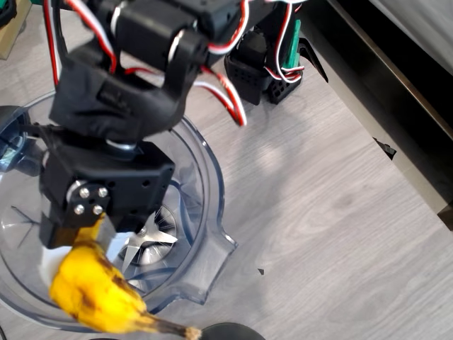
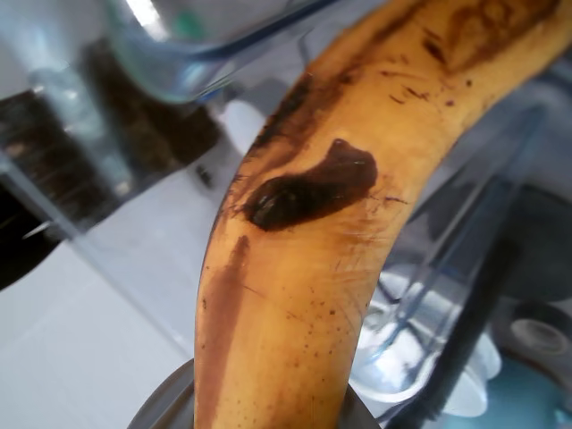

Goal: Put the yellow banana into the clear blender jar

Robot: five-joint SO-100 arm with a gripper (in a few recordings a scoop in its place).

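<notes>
From the wrist view, the nearest thing to my lens was the yellow banana (image 2: 304, 250), running from the bottom edge up to the top right corner, deep yellow with a large dark blotch at mid-length and a brown streak lower down. Behind it I could make out the transparent wall and rim of the clear blender jar (image 2: 179, 54), blurred, with a pale surface beyond.

In the overhead view I had the gripper (image 1: 88, 230) hanging over the jar, its black body pointing down into the left half of the jar's mouth. The banana (image 1: 99, 290) stuck out from under the gripper toward the bottom edge, its dark stem tip lying across the jar's near rim. The upper end of the fruit was tucked beneath the gripper block, so I took it as pinched there, though the fingers themselves were hidden by the housing. The clear blender jar (image 1: 205, 184) sat beneath, with its silver blade (image 1: 152, 244) visible just right of the gripper and its pour spout (image 1: 216, 248) pointing toward the lower right.

The arm (image 1: 127, 78) rose from the gripper toward the top edge, folded steeply over the jar, with red, white and black wires (image 1: 226, 92) looping off its joints. Past the jar lay the grey wood-grain table (image 1: 318, 198), and beyond that a dark ledge (image 1: 396, 106) along the right side.
</notes>
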